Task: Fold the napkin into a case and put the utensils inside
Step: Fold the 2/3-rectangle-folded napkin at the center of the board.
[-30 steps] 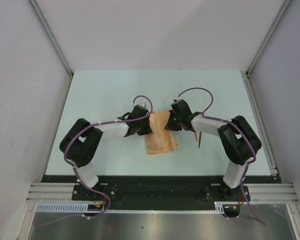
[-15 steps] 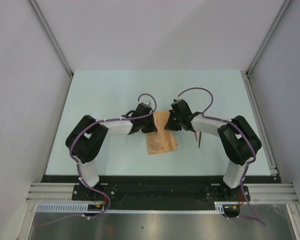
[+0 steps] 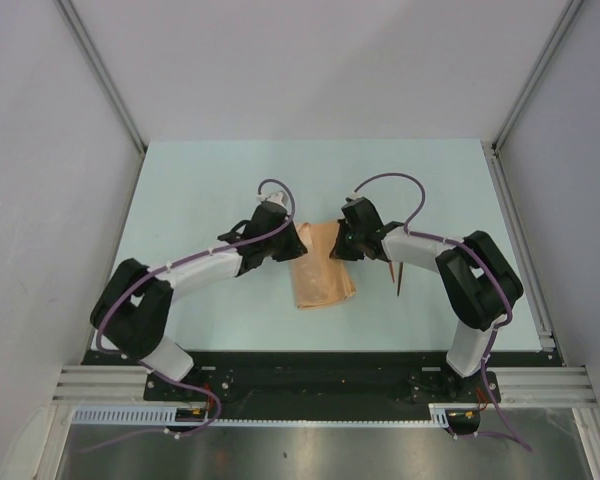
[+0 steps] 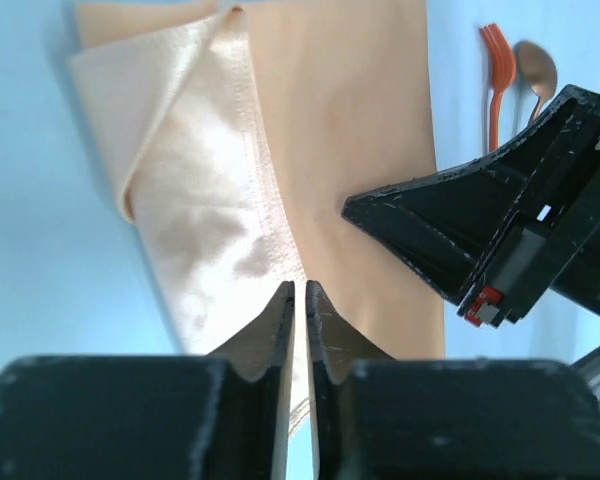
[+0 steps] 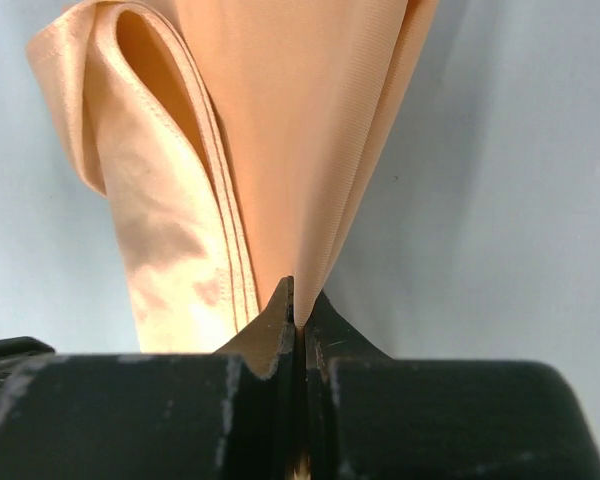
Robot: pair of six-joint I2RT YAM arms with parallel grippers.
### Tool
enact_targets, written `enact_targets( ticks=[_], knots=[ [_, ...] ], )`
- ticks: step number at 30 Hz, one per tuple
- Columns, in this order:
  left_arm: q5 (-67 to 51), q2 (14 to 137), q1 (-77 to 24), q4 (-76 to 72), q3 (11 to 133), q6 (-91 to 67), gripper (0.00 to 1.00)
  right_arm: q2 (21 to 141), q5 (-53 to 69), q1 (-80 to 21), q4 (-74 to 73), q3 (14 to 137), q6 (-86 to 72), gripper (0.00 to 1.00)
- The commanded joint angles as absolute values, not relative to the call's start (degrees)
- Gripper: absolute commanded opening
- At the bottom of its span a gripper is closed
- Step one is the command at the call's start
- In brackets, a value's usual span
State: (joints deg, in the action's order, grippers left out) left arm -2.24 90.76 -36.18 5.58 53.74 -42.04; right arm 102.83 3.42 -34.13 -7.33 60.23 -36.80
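The left claw [image 4: 300,292] sits at the far left edge of the napkin [image 3: 322,275], its jaws only a thin slit apart at the folded hem; whether they pinch the cloth I cannot tell; the napkin lies in the middle of the table [image 3: 210,190], half folded, its long axis running from far to near; the right claw [image 5: 298,300] is closed on its right edge, about midway along; the utensils [image 3: 398,280] lie just right of the napkin, partly under the right arm [image 3: 420,245], so I judge this arm is nearer to them.
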Motion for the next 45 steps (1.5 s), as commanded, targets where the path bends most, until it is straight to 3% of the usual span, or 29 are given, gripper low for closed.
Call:
enact_targets(
  ticks=[1,5,21,32,35,39,45],
  knots=[
    [0.71,88.41,-34.55,4.76,48.79,-42.36,0.08,101.95,1.76,-34.63,-8.96,64.25,-33.84,0.0],
    [-1.23,91.75,-34.54,0.27,46.06,-43.24,0.02,102.65,1.06,-35.33,-10.71,66.0,-32.87,0.0],
    [0.0,95.62,-35.24,-7.03,44.03,-43.77,0.0,109.07,-8.96,-42.36,-18.63,76.11,-32.51,0.0],
    [-1.84,96.59,-35.24,-8.52,43.33,-44.74,0.0,112.24,-3.78,-43.77,-14.42,76.38,-40.24,0.02],
    [-2.11,96.5,-35.24,-8.88,42.89,-45.17,0.0,111.18,-1.59,-43.59,-10.65,73.66,-41.91,0.04],
    [-2.02,96.24,-35.16,-9.14,42.45,-45.53,0.0,108.46,1.13,-43.51,-3.18,67.78,-43.94,0.2],
    [-2.9,97.03,-35.24,-10.02,42.01,-46.14,0.0,106.52,1.14,-43.77,1.14,65.56,-41.41,0.24]
  ],
)
